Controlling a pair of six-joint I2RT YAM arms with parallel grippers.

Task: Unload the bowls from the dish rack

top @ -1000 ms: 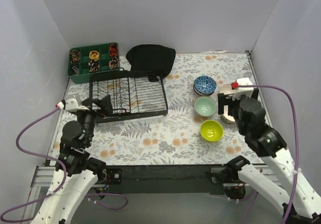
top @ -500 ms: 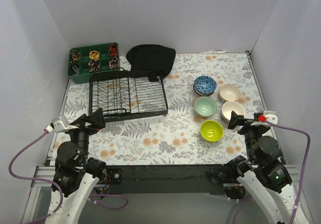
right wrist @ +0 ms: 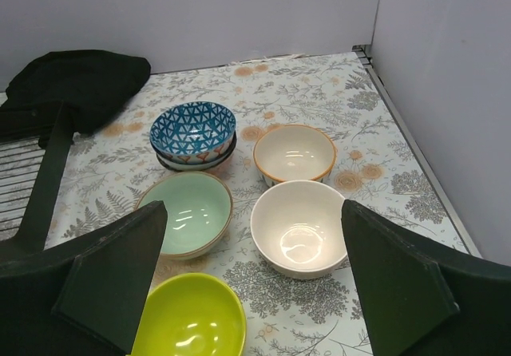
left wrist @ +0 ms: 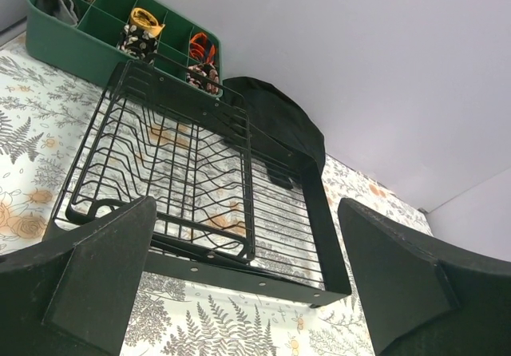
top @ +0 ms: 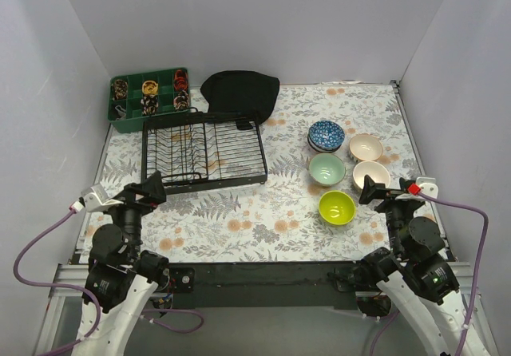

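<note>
The black wire dish rack [top: 204, 152] stands at the back left with no bowls in it; it also shows in the left wrist view [left wrist: 200, 180]. The bowls sit on the table at the right: a blue-patterned bowl [top: 326, 135] stacked on another bowl, a pale mint bowl [top: 327, 169], a lime-green bowl [top: 337, 207], a cream bowl [top: 366, 147] and a white bowl [top: 370, 176]. My left gripper [top: 144, 192] is open and empty, in front of the rack's near left corner. My right gripper [top: 385, 196] is open and empty, just in front of the white bowl [right wrist: 299, 227].
A green compartment tray [top: 148, 97] with small items stands at the back left behind the rack. A black cloth [top: 239, 92] lies behind the rack's right end. Grey walls close the table on three sides.
Both arms have drawn back toward the near edge. The right gripper, which was over the white bowl one second ago, now sits in front of it, open.
</note>
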